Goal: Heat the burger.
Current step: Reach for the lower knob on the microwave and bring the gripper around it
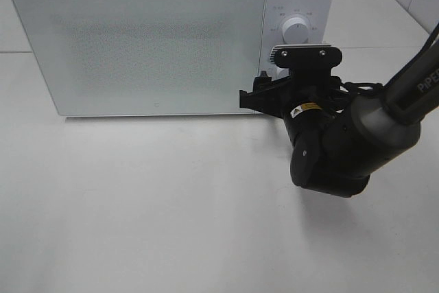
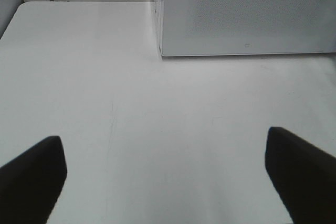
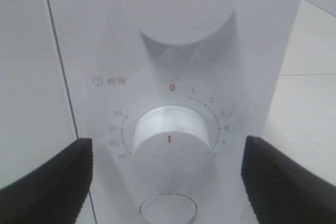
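The burger is hidden or out of view. The white microwave (image 1: 151, 39) stands at the back of the table with its door shut. My right gripper (image 1: 262, 92) is at the microwave's control panel, below the upper knob (image 1: 296, 30). In the right wrist view this gripper (image 3: 168, 182) is open, with a finger on each side of the white timer knob (image 3: 170, 140) and touching nothing. The red mark on the knob's face lies on the side toward the red 0. My left gripper (image 2: 168, 177) is open and empty over the bare table.
The upper power knob (image 3: 178, 9) and a round button (image 3: 168, 211) sit either side of the timer knob on the panel. The microwave's front corner (image 2: 163, 51) shows in the left wrist view. The white table (image 1: 137, 204) spreads in front.
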